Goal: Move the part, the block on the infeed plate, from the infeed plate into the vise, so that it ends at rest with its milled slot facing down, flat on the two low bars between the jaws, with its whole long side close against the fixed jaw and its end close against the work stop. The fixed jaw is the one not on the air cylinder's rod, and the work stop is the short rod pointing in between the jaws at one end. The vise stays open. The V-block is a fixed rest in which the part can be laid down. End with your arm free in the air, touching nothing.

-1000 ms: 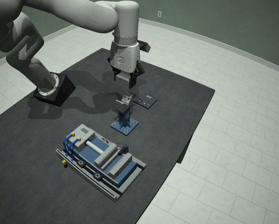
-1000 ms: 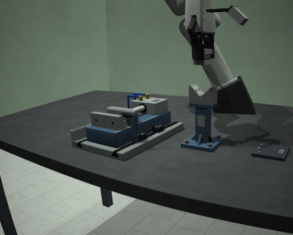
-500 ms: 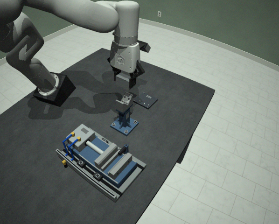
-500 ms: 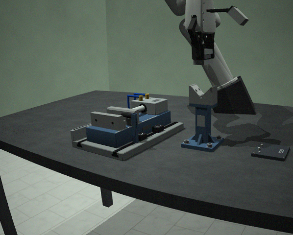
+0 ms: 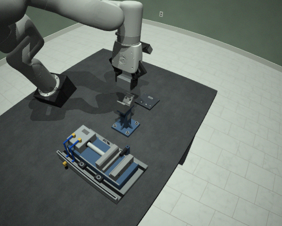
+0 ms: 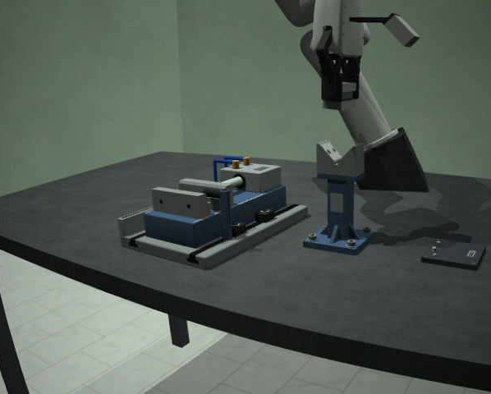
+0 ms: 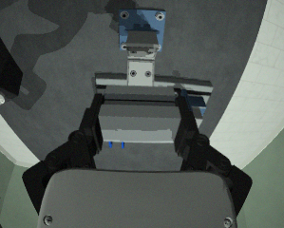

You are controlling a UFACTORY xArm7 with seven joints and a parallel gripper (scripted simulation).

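Observation:
My gripper (image 5: 125, 80) is shut on the part (image 5: 123, 78), a grey block, and holds it in the air above the V-block (image 5: 127, 99). The held part also shows in the exterior view (image 6: 340, 92) and fills the wrist view between the fingers. The V-block (image 6: 338, 160) is a grey V-shaped rest on a blue stand (image 6: 338, 216); it is empty. It lies just beyond the held part in the wrist view (image 7: 142, 64). The infeed plate (image 5: 147, 100) is empty, right of the stand. The vise (image 5: 104, 157) stands open nearer the front, with the fixed jaw (image 5: 121, 165) and work stop (image 5: 123, 151).
The air cylinder block (image 5: 85, 140) with blue tubes and yellow fittings (image 5: 74, 140) sits at the vise's left end. The arm's base (image 5: 54, 90) stands at the back left of the table. The table edge runs along the right (image 5: 197, 136).

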